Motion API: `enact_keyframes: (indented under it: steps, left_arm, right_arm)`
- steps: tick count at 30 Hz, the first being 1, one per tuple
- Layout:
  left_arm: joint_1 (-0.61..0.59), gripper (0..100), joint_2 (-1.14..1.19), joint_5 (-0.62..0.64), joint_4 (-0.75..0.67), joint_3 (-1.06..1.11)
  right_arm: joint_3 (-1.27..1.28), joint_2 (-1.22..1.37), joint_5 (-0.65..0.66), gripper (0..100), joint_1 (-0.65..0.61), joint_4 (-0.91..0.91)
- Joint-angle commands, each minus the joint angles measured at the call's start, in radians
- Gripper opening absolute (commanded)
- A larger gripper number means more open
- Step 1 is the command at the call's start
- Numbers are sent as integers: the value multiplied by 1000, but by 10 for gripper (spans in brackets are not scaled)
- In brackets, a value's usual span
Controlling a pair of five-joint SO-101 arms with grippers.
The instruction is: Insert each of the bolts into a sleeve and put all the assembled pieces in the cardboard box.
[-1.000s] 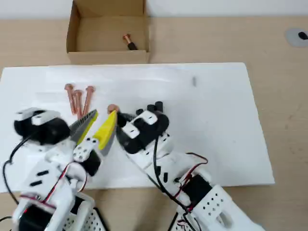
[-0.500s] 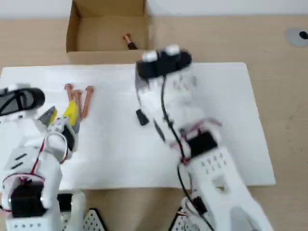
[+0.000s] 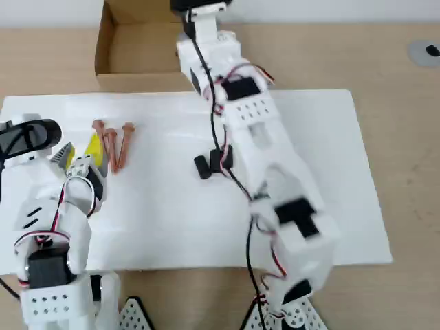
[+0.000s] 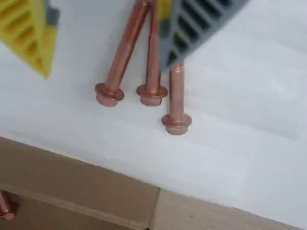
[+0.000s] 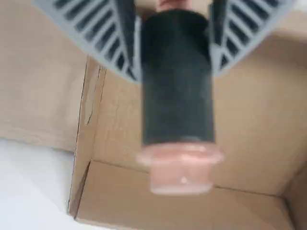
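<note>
Copper-coloured bolts (image 3: 111,143), three of them, lie fanned side by side at the left end of the white sheet (image 3: 323,179), heads toward the box. Your left gripper (image 3: 79,152) hovers over their shanks with its yellow and grey jaws apart, gripping nothing. Farther right, near the middle of the sheet, a loose black sleeve (image 3: 201,167) lies just beside the right arm; a second may sit behind it, but I cannot tell. Your right arm stretches across the sheet to the cardboard box (image 3: 110,51). There the right gripper (image 5: 175,67) is clamped on an assembled piece (image 5: 176,100), a black sleeve with the bolt's flanged head poking out below, hanging above the box's open interior. The step in hand looks like the drop-off. Part the right jaws only when the piece sits clearly inside the walls, not over the rim. Then bring the left claw down on one bolt alone, since the shanks lie close together and two could get pinched at once.
</note>
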Motion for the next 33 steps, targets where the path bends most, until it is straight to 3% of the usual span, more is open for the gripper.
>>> enact_keyframes:
  steps: [1,9,15,24,31,33]
  left_arm:
    - [-12,160,8,-6,-32,3]
    - [-11,160,8,-48,-34,28]
    - [-11,160,8,-48,-29,55]
    - [-11,160,8,-46,-26,63]
    - [-12,164,10,-46,-18,69]
    - [-12,165,25,-46,-18,63]
  right_arm:
    - [-349,194,37,9,15,38]
    - [-918,653,43,11,16,180]
    - [-1164,895,127,12,18,222]
    - [-1207,975,140,12,31,239]
    - [-1214,969,253,16,33,365]
    - [-1214,958,253,57,33,379]
